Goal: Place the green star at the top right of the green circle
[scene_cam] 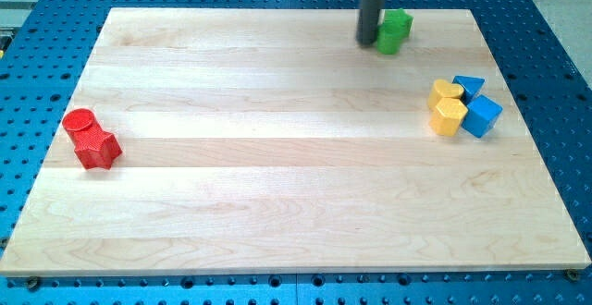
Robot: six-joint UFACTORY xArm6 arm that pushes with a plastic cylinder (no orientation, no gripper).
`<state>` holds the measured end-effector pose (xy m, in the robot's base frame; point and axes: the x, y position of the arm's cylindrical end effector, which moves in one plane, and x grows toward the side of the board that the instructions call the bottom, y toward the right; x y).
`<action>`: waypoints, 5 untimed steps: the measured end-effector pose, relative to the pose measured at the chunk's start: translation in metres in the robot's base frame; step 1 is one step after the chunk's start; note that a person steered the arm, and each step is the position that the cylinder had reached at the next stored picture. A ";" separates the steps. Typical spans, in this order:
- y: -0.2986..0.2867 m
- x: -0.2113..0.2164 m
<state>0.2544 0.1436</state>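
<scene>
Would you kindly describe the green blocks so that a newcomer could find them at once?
Start at the wooden board and go to its top edge, right of centre, where my tip stands. The green blocks sit touching the tip's right side, pressed into one clump. They are the only green things; the yellow and blue blocks lie lower right, the red ones far left.

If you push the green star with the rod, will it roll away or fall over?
Probably neither. The green star looks squat and flat-bottomed, so it should slide along the smooth wooden board. My tip sits at its left, beside the green circle, so both may move, and an off-centre push may spin it.
</scene>
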 end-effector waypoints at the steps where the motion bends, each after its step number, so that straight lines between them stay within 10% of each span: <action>1: 0.044 -0.016; 3: -0.003 -0.053; 5: 0.068 -0.063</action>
<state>0.1918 0.2121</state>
